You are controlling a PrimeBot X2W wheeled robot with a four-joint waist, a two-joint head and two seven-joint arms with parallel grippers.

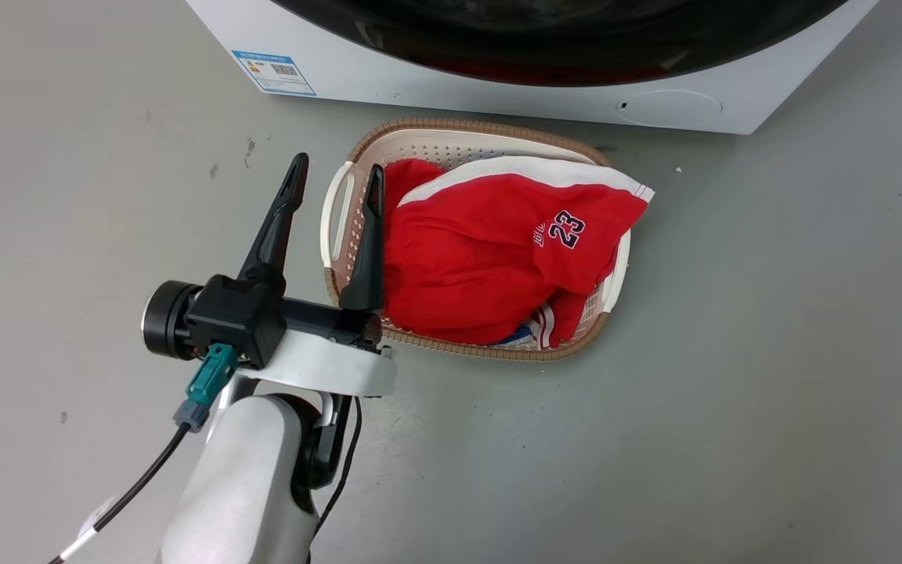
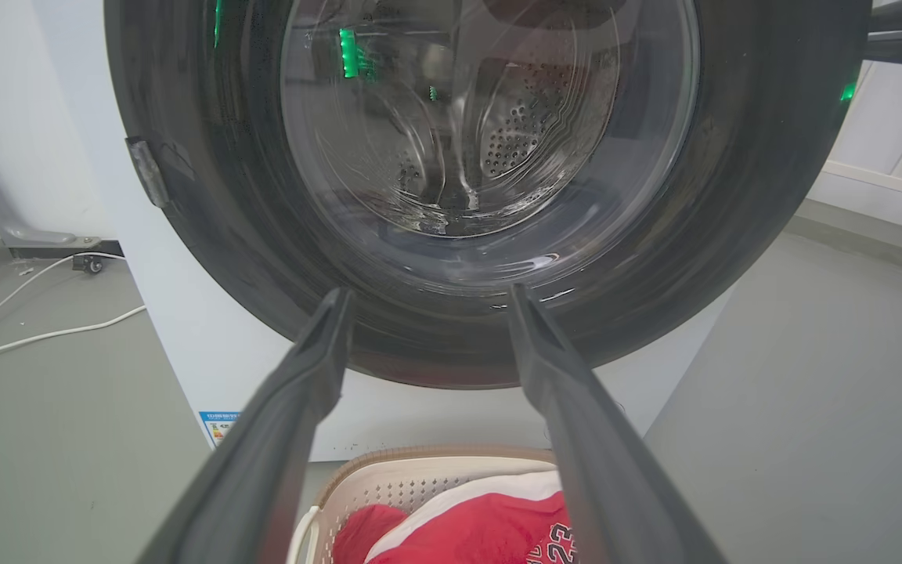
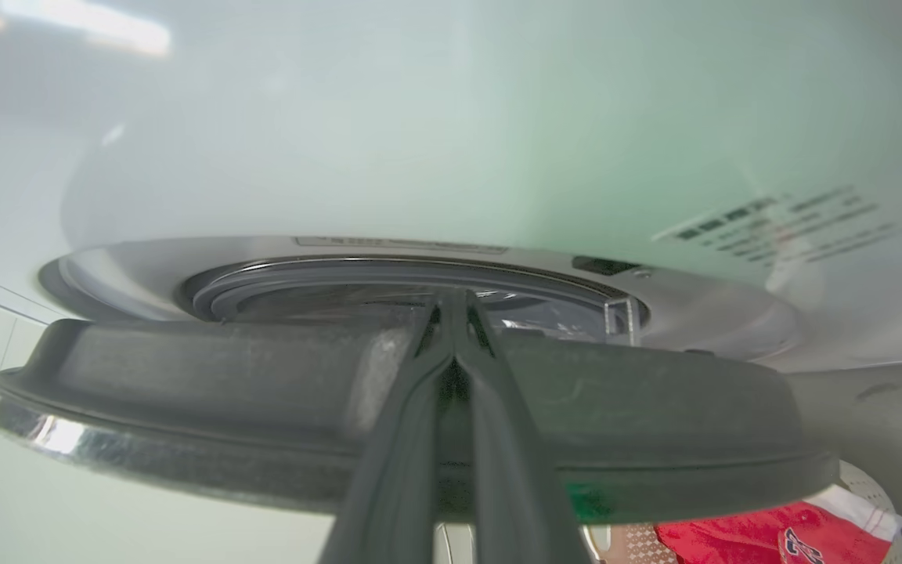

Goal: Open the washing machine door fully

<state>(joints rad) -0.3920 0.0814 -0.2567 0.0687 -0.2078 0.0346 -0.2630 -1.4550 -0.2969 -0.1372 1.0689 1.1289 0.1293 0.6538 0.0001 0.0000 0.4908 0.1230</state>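
The washing machine door, round with a glossy black rim and a clear glass bowl, faces my left wrist camera. In the head view its lower rim shows at the top. From the right wrist the door stands slightly ajar, with a gap to the white machine front. My right gripper is shut, its fingers lying across the door's edge with the tips in that gap. My left gripper is open and holds nothing, hanging over the basket's left rim; its open fingers point at the door's lower rim.
A woven laundry basket with a red number 23 jersey stands on the grey floor just before the machine. White cables lie on the floor left of the machine. A small round white cap sits low on the front.
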